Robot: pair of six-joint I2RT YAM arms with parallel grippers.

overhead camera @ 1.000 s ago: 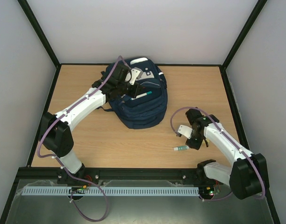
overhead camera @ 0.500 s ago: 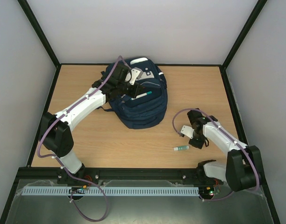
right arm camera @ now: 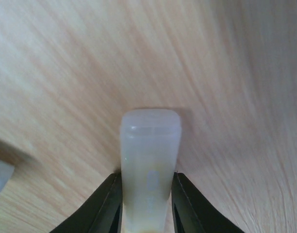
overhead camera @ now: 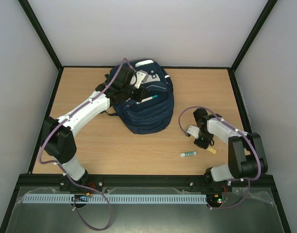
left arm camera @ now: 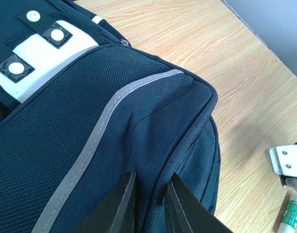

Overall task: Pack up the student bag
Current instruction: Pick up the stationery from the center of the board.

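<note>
– Two robot arms work over a wooden surface (overhead camera: pixel 90 141). A large navy backpack (overhead camera: pixel 147 110) lies flat toward the far middle of it. One pocket gapes open and shows a teal-tipped pen (overhead camera: pixel 149 98) inside.

– What is the left hand doing?

– The left hand (left arm camera: pixel 151 187) is at the middle of the backpack, at the front pocket's opening, clenched on a fold of mesh fabric beside a zip seam.

– And the right?

– The right hand (right arm camera: pixel 146 177) is to the near right of the backpack, well apart from it. It grips a small pale block (right arm camera: pixel 149 141) low at the surface; whether the block touches the wood I cannot tell. A white tube (overhead camera: pixel 188 154) with a green label lies nearer than the backpack, close to that hand.

– How would the backpack handle?

– Probably soft, bulky and floppy, sagging if lifted. A stitched seam or pocket rim looks like the surest hold, since thin mesh could slip from a pinch.
</note>
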